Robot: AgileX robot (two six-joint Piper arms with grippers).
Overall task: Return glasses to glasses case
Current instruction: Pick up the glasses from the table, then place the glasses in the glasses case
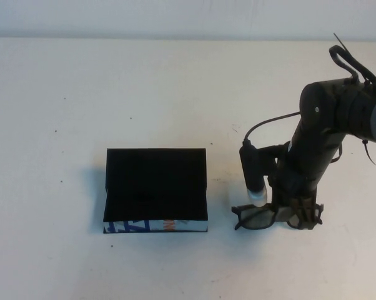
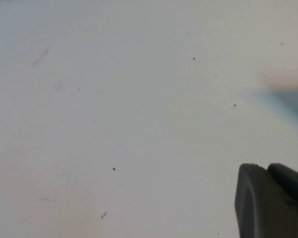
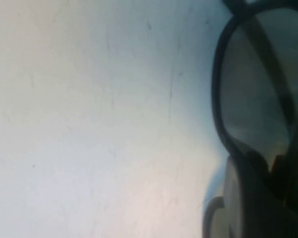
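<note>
Right hand down on the glasses, case waiting open beside them.

My right hand (image 1: 298, 215) sits low over the glasses (image 1: 260, 217), which lie on the desk (image 1: 175, 94) just right of the case (image 1: 155, 190), near but apart from it. I am at the frame's right end, leaving the left lens clear; the right wrist view shows a lens (image 3: 258, 94) close up, but I cannot tell whether my grip has closed on the frame. The case stands lid-up, black lining exposed, printed strip facing me, so the drop-in is likely a short move leftward. My left hand (image 2: 273, 201) is away over bare desk, out of the high view; it is closed and empty.
</note>
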